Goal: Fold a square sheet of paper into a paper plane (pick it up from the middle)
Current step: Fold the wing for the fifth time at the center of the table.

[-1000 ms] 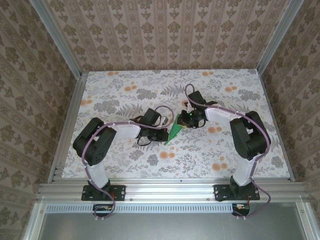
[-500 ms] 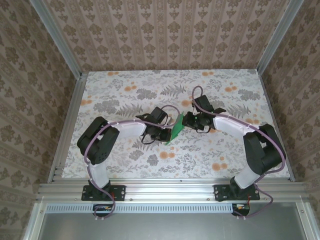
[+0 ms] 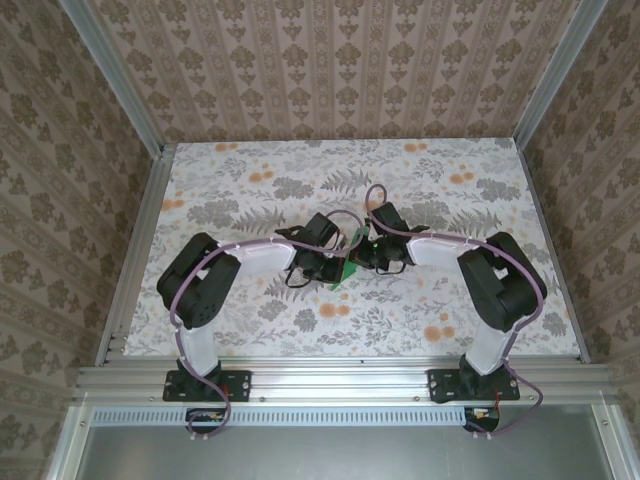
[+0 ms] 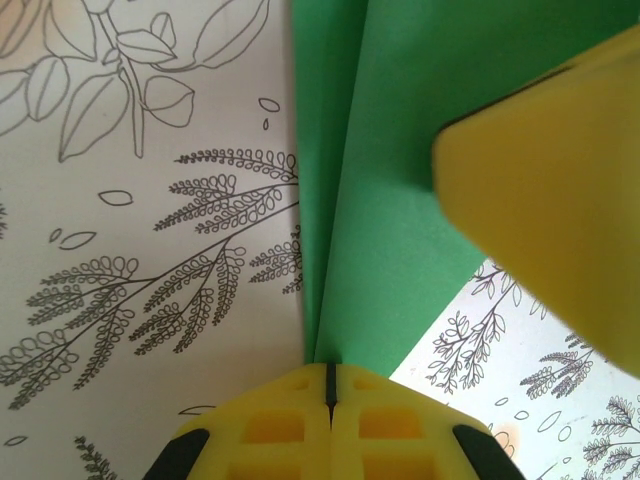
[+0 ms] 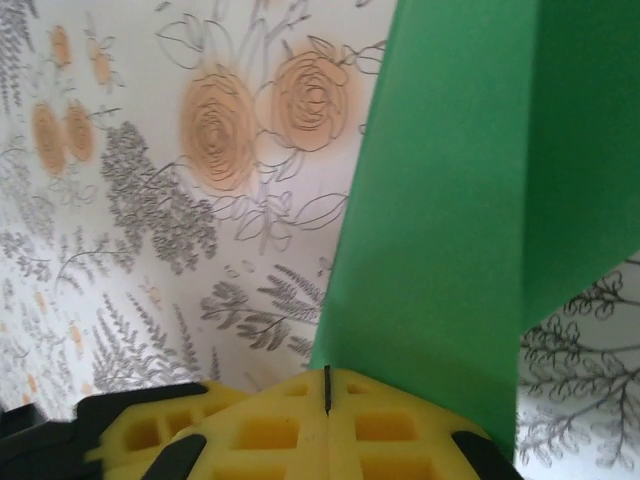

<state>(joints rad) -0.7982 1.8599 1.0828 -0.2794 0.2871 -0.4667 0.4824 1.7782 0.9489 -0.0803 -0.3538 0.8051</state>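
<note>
While left gripper (image 4: 328, 385) and right gripper (image 5: 326, 390) clamp the folded paper (image 4: 390, 200) (at edges), open tabletop (image 3: 230, 190) surrounds it.

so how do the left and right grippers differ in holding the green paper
The left gripper reaches in from the left, the right gripper from the right. The left pinches the green paper at its narrow end on a crease; the right clamps a wider part. Both are shut on it.
</note>
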